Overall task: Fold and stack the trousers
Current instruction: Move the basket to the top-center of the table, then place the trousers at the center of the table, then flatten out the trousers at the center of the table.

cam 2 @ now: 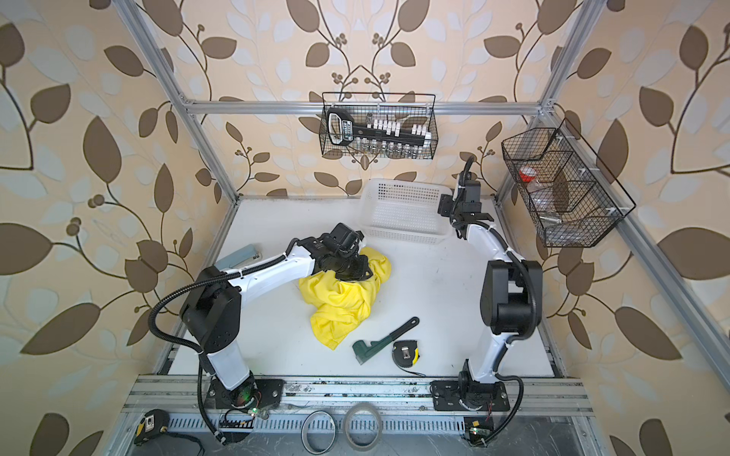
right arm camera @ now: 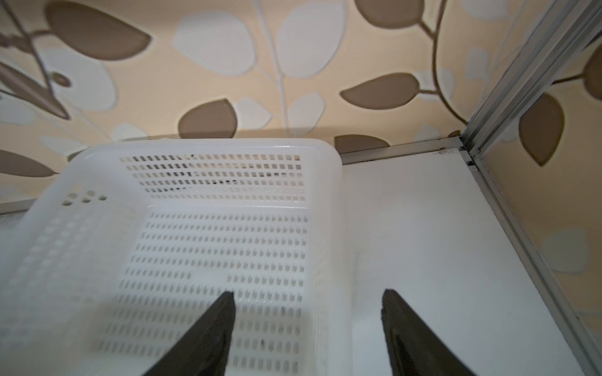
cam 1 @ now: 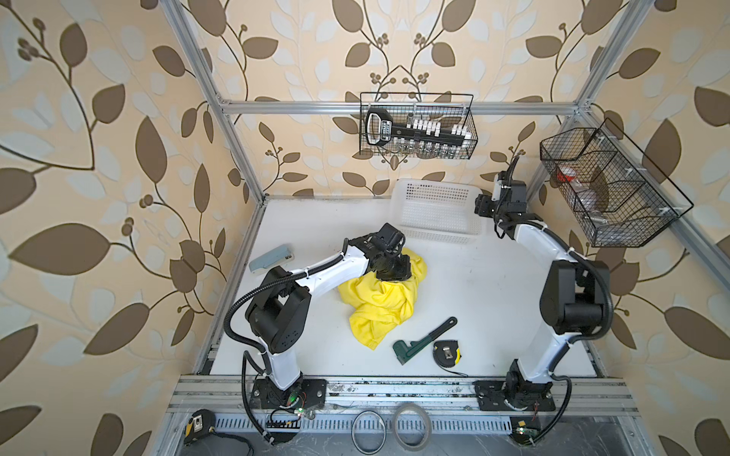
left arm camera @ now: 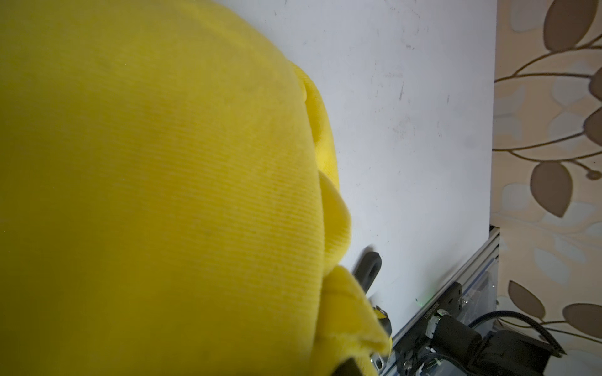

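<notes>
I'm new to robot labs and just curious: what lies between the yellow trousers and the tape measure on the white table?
A dark green pipe wrench lies between the yellow trousers and the black-and-yellow tape measure, as both top views show.

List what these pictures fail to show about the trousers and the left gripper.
1. Left gripper: fingertips buried in the trousers in both top views; open or shut, cannot tell.
2. Left wrist view: the trousers fill about the left half of the frame, hiding any grip.
3. Legs and waistband: lost in the crumpled heap.
4. Contents of the side wire basket: too small, behind mesh, top views.
</notes>
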Motion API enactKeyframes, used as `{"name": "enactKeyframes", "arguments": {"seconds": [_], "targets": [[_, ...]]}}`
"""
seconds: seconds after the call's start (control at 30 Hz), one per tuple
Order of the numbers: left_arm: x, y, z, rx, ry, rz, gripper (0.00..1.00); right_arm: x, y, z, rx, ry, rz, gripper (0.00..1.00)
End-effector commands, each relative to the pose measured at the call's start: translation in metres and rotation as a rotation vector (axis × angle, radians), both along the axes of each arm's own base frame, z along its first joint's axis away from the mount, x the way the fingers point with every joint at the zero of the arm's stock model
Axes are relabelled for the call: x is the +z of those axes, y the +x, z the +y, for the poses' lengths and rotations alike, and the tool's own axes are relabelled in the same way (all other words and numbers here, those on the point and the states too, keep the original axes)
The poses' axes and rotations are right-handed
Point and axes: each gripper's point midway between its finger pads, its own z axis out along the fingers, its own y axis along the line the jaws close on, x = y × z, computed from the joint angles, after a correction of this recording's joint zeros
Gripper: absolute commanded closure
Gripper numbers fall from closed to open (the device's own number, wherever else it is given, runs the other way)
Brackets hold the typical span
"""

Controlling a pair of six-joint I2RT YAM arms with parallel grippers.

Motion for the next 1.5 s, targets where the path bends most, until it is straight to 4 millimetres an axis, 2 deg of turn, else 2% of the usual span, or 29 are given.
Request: {"name": "enactKeyframes", "arguments": {"seconds": [0.0,0.17,0.27,0.33,0.5,0.57,0.67,0.83,1.0,1.07,1.17,1.23,1.37,1.43,1.47], "targets": [[0.050,-0.003,0.025,-0.023,0.017,-0.119,0.76,0.006,-0.033,0.033,0.095,0.038,-0.001,0.25],[0.058,0.001,0.088,0.064,0.104,-0.134,0.69,-0.012,-0.104,0.089,0.243,0.142,0.046,0.19],[0.060,-0.005,0.119,0.094,0.124,-0.123,0.58,-0.029,-0.148,0.127,0.338,0.148,0.087,0.15],[0.066,-0.012,0.137,0.111,0.139,-0.141,0.47,-0.042,-0.174,0.146,0.384,0.171,0.114,0.11],[0.059,-0.032,0.177,0.172,0.224,-0.139,0.29,-0.066,-0.214,0.186,0.475,0.252,0.179,0.07],[0.053,-0.042,0.185,0.186,0.234,-0.138,0.21,-0.078,-0.220,0.196,0.483,0.262,0.196,0.05],[0.048,-0.057,0.183,0.184,0.180,-0.134,0.16,-0.095,-0.221,0.213,0.496,0.274,0.230,0.00],[0.043,-0.070,0.171,0.187,0.062,-0.115,0.14,-0.113,-0.205,0.244,0.517,0.306,0.248,0.00],[0.031,-0.066,0.153,0.197,-0.054,-0.085,0.14,-0.137,-0.182,0.266,0.525,0.285,0.280,0.01],[0.024,-0.063,0.148,0.198,-0.069,-0.059,0.17,-0.144,-0.175,0.273,0.537,0.288,0.282,0.03],[0.009,-0.062,0.144,0.186,-0.045,-0.025,0.25,-0.153,-0.165,0.281,0.550,0.290,0.283,0.10],[0.000,-0.061,0.143,0.185,-0.030,-0.004,0.37,-0.155,-0.159,0.285,0.554,0.294,0.274,0.18],[-0.004,-0.057,0.140,0.182,-0.033,0.007,0.71,-0.156,-0.150,0.284,0.541,0.303,0.256,0.52],[0.004,-0.056,0.142,0.180,-0.020,-0.009,0.92,-0.151,-0.149,0.281,0.534,0.307,0.243,0.66],[0.009,-0.055,0.145,0.184,-0.007,-0.023,0.99,-0.147,-0.149,0.278,0.529,0.305,0.234,0.76]]}}
